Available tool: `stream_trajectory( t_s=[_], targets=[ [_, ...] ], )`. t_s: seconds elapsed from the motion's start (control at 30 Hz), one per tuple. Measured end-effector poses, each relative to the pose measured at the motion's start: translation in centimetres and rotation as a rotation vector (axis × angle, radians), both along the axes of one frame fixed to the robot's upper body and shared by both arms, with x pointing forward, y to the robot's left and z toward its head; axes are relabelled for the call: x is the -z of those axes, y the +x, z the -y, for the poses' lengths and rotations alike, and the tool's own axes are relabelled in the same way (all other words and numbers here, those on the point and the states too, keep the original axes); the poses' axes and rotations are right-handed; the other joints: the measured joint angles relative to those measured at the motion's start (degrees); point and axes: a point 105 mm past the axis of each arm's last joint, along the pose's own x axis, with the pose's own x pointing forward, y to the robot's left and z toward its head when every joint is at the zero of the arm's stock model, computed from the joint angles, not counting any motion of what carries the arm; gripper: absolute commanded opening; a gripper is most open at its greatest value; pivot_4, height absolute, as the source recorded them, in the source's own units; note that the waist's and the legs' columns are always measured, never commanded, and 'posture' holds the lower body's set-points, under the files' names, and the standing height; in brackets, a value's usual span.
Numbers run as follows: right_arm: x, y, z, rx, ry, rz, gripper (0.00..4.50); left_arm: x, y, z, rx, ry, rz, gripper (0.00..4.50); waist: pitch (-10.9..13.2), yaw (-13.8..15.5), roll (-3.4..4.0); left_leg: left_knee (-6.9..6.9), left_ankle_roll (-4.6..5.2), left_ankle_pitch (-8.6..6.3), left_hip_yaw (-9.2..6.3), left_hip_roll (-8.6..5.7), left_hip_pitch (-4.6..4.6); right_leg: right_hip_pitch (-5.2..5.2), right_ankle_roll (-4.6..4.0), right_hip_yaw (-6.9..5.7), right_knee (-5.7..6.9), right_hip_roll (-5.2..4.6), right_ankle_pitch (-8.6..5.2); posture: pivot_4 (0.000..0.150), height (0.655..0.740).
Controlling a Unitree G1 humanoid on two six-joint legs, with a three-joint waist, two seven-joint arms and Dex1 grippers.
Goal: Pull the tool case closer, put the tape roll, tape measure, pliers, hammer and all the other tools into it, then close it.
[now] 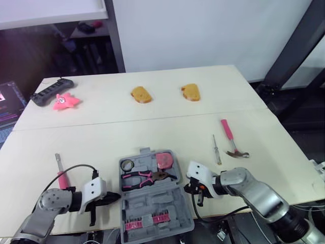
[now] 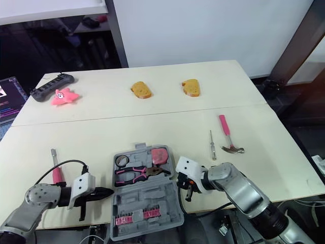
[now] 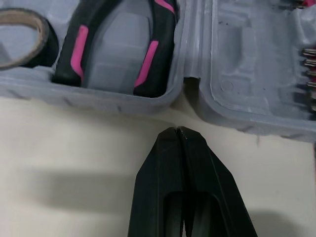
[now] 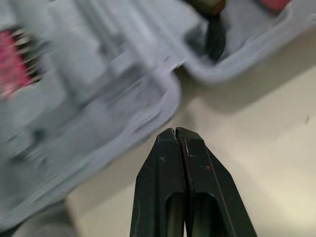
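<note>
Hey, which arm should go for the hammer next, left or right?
Right, probably. The hammer lies to the right of the tool case, the same side as the right gripper. The left gripper sits at the case's left edge, with the open case in between.

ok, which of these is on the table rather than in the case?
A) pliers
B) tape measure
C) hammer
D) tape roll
C: the hammer lies on the bare table to the right of the open tool case, while the pliers, tape roll and tape measure sit inside the case.
</note>
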Motion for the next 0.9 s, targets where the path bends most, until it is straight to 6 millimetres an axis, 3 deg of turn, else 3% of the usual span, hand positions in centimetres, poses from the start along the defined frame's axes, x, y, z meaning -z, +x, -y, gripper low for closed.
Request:
stream_trajectory(
  t_s=[0.37,0.47,0.67,0.9],
  targets=[
    [-0.2,1.1,-0.7,-0.057,-0.057,0.048,0.00,0.1,2.7,1.9,-0.003,-0.016,0.048,0.07,-0.19,1.44,0.32,0.10,0.00,0.00,-0.06,-0.14,0.19,0.34,0.03,-0.01,-0.06,-0.10,-0.02,0.150,0.7400],
    [-0.4,2.3,-0.7,-0.008,-0.055,0.054,0.00,0.0,4.2,2.3,-0.021,-0.023,0.065,0.07,-0.21,1.45,0.35,0.13,-0.01,0.02,-0.13,-0.15,0.29,0.50,0.05,-0.05,-0.05,-0.07,0.00,0.150,0.7400],
    [-1.5,6.6,1.0,0.123,-0.079,0.141,0.00,-0.9,8.3,3.7,-0.045,-0.024,0.110,0.07,-0.19,1.68,0.39,0.23,-0.05,0.05,-0.18,-0.25,0.22,0.56,0.18,-0.07,-0.08,-0.14,0.06,0.150,0.7400],
    [-1.5,7.6,1.7,0.149,-0.075,0.150,0.00,-1.3,10.3,4.4,-0.040,-0.016,0.136,0.07,-0.19,1.38,0.39,0.22,-0.05,0.05,-0.19,-0.25,0.19,0.54,0.34,-0.06,-0.08,-0.15,0.14,0.150,0.7400]
  ],
)
